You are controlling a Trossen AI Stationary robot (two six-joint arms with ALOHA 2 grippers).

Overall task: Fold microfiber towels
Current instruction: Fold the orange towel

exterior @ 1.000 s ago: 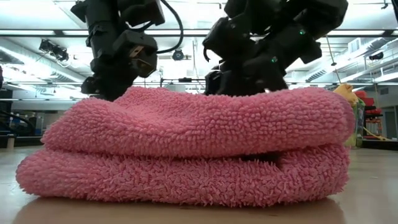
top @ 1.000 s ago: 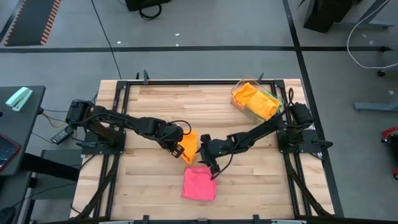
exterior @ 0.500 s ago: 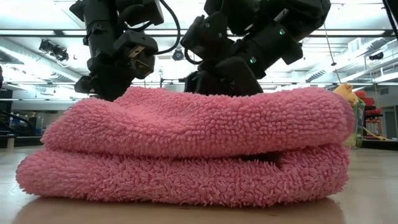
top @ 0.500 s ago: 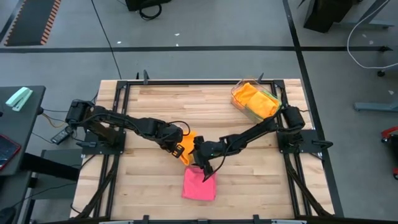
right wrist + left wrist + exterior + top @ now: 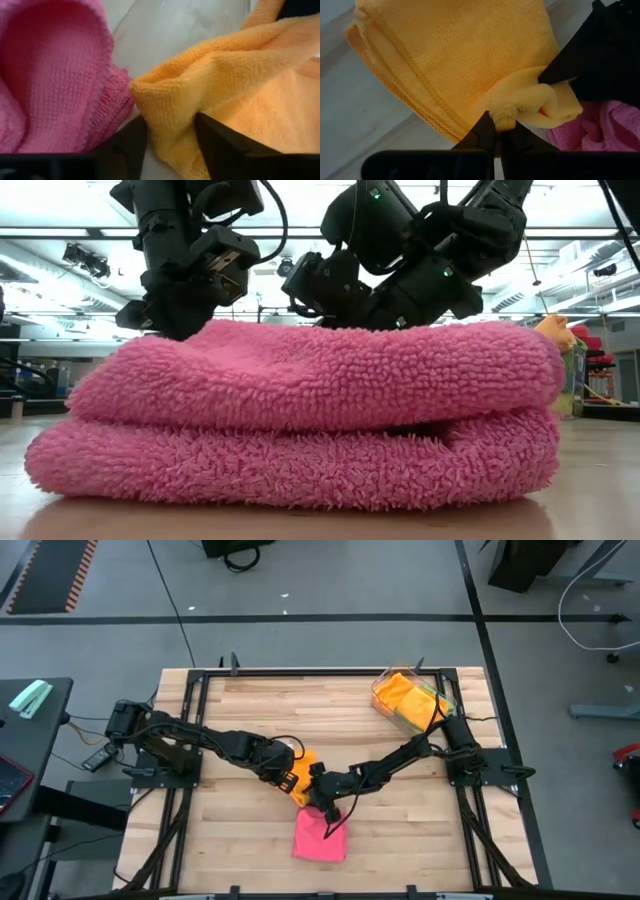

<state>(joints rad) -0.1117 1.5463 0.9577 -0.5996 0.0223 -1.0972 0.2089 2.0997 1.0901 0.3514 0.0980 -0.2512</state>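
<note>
The left gripper (image 5: 291,780) is clamping a fold of the orange towel (image 5: 303,766) mid-table, lifting it for folding. The right gripper (image 5: 322,795), fingers apart, is straddling its corner beside the folded pink towel (image 5: 320,837).

Pink towel (image 5: 320,837), orange towel (image 5: 303,766), more orange cloth in the clear tray (image 5: 384,712), dark arms.
</note>
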